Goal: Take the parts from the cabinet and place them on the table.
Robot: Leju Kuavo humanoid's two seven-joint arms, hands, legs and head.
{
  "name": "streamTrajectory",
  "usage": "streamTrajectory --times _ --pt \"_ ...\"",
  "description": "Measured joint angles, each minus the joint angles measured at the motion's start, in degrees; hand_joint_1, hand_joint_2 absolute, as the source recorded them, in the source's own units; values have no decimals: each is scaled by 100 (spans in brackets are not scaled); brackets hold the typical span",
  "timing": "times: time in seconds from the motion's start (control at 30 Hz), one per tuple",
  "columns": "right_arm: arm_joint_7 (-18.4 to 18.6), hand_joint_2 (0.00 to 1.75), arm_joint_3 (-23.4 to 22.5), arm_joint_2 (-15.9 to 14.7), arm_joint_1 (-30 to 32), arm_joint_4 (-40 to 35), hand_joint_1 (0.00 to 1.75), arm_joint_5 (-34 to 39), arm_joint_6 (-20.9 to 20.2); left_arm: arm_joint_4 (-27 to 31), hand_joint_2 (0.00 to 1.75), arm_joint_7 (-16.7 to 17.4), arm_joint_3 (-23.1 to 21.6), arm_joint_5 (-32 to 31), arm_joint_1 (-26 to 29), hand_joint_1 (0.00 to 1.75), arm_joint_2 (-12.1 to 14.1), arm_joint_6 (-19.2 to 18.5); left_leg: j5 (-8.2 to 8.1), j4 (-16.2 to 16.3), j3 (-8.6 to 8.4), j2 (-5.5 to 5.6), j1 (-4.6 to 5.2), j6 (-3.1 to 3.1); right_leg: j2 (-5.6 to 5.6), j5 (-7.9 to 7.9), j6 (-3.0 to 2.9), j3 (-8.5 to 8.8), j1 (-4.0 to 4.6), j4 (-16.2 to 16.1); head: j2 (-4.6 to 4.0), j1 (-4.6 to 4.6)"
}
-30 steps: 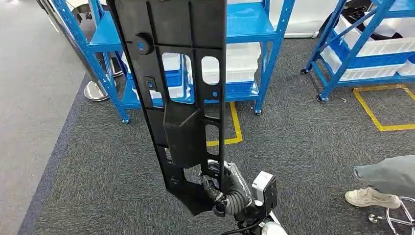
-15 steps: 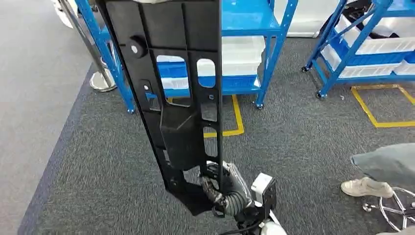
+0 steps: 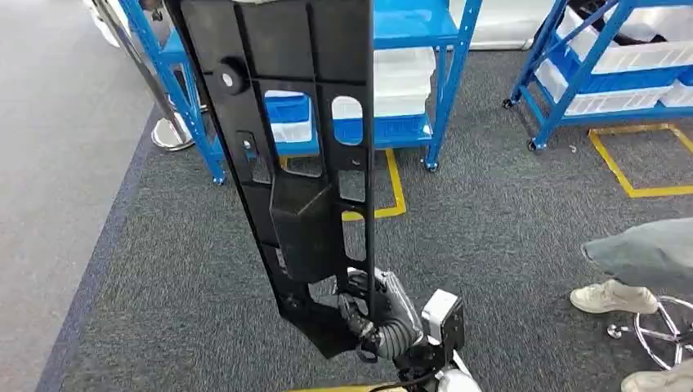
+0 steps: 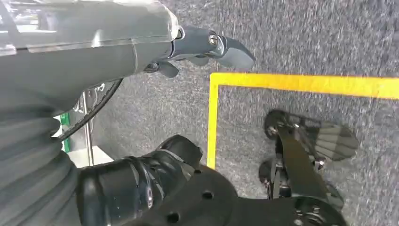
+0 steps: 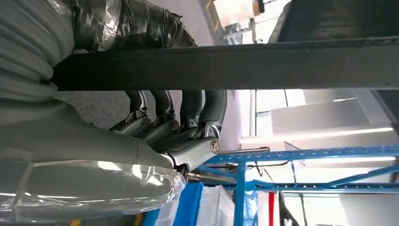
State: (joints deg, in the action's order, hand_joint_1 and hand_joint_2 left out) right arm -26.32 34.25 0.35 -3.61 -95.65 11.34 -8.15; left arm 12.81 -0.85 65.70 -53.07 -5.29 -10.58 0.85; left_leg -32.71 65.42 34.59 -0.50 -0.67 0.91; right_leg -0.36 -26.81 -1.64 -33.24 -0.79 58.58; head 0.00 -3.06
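Fingers [image 5: 164, 115] of the right hand [image 3: 380, 314] are wrapped around the lower edge of a long black panel [image 3: 294, 139], which is held upright above grey carpet [image 3: 490, 245] before blue shelving [image 3: 425, 73]. The left hand [image 4: 207, 44] appears to hang with nothing in it; its finger state cannot be told.

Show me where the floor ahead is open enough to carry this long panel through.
Bare carpet lies left of the black panel, out to the lighter floor strip. It is also bare between the middle blue rack and the right rack. Crowded spots: the person's shoes and a chair base on the right.
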Motion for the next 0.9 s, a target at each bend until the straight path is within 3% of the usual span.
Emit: streamTrajectory --times 0.07,0.1,0.17,0.2,0.23,0.27,0.37,0.4,0.43,0.47,0.53,0.57,0.6,0.63,0.7,0.73,0.77,0.8,0.9 --pt "0 175 0 -2 7 0 175 -2 0 0 175 0 0 0 8 0 -4 0 -349 857 377 -1 -7 35 -3 16 -18 -44 16 8 0 -2" --pt "0 175 2 -2 13 0 175 -2 0 0 175 0 0 0 12 0 -4 0 -345 1014 441 -1 -7 39 -2 24 -17 -61 20 19 0 0" --pt "0 175 2 -2 17 0 175 -2 2 0 175 -2 0 0 18 0 -2 0 21 509 166 5 -6 14 47 34 -4 -66 21 34 0 0" --pt "0 175 2 -2 15 -2 175 -2 2 0 175 -2 2 0 19 0 -2 0 287 -34 -117 46 -6 -17 99 42 11 -63 22 39 0 0" --pt "-2 175 2 -2 14 -4 175 -2 0 0 175 -4 0 0 23 0 0 -2 491 -537 -373 176 -4 -62 115 50 24 -65 21 40 0 0" --pt "-2 175 4 -2 10 -4 175 -2 -2 0 175 -4 2 0 35 0 24 -2 423 -779 -480 356 2 -103 134 70 62 -95 47 48 0 -2" --pt "-2 175 15 -2 24 -4 175 -2 -7 0 175 -4 2 0 31 0 24 -9 461 -793 -457 245 38 -135 247 144 177 -144 1 32 0 0" --pt "-2 175 17 -2 28 -4 175 -2 -7 0 175 -4 2 0 31 0 24 -9 497 -841 -468 197 36 -181 292 169 219 -145 11 17 0 -2" --pt "-2 175 17 -7 33 -11 175 -2 -7 -2 175 -6 2 0 31 0 13 -9 566 -919 -491 115 -32 -232 262 118 236 -165 7 82 0 0" --pt "-4 175 17 -11 30 -22 175 -4 -7 -2 175 -7 2 0 29 0 13 -9 591 -946 -487 80 -20 -271 180 -50 250 -260 31 260 0 -11" --pt "-9 175 22 -15 36 -22 175 -4 -9 -2 175 -7 2 0 31 0 15 -9 601 -933 -436 -23 -8 -311 116 -554 277 -673 18 1168 0 -13" --pt "-9 175 22 -26 48 -22 175 -4 -9 -2 175 -7 2 0 32 0 15 -9 601 -922 -416 -72 -3 -312 109 -714 291 -855 8 1579 0 -7" --pt "-9 175 24 -39 63 -20 175 -4 -9 -2 175 -7 2 0 32 0 15 -9 601 -904 -398 -124 -1 -312 101 -751 302 -945 1 1805 0 -13" --pt "-9 175 22 -44 70 -20 175 -4 -7 -2 175 -7 2 0 32 0 15 -9 600 -884 -384 -168 -1 -311 89 -663 308 -901 -3 1750 0 -9" --pt "-9 175 24 -57 70 -20 175 -4 -11 -2 175 -2 2 -2 31 0 13 -9 575 -843 -381 -275 -2 -281 -6 -217 299 -405 -12 887 0 -11" --pt "-13 175 24 -59 68 -26 175 -4 -26 -2 175 2 2 -4 29 0 2 -18 556 -814 -381 -318 -2 -259 -156 -31 282 -113 -6 379 0 -9" --pt "-22 175 28 -61 60 -31 175 -2 -57 -2 175 18 0 -11 31 0 0 -17 528 -775 -367 -354 32 -218 -410 -120 241 10 43 97 0 -13" --pt "-39 175 44 -61 65 -42 175 2 -101 -2 175 33 0 -20 29 0 -2 -17 501 -731 -356 -378 55 -180 -333 -65 183 -10 49 85 0 0" --pt "-83 175 48 -66 66 -50 175 55 -203 -2 175 72 -9 -57 16 0 -6 -39 508 -755 -377 -526 44 -93 -142 -43 87 -62 75 90 0 -7"
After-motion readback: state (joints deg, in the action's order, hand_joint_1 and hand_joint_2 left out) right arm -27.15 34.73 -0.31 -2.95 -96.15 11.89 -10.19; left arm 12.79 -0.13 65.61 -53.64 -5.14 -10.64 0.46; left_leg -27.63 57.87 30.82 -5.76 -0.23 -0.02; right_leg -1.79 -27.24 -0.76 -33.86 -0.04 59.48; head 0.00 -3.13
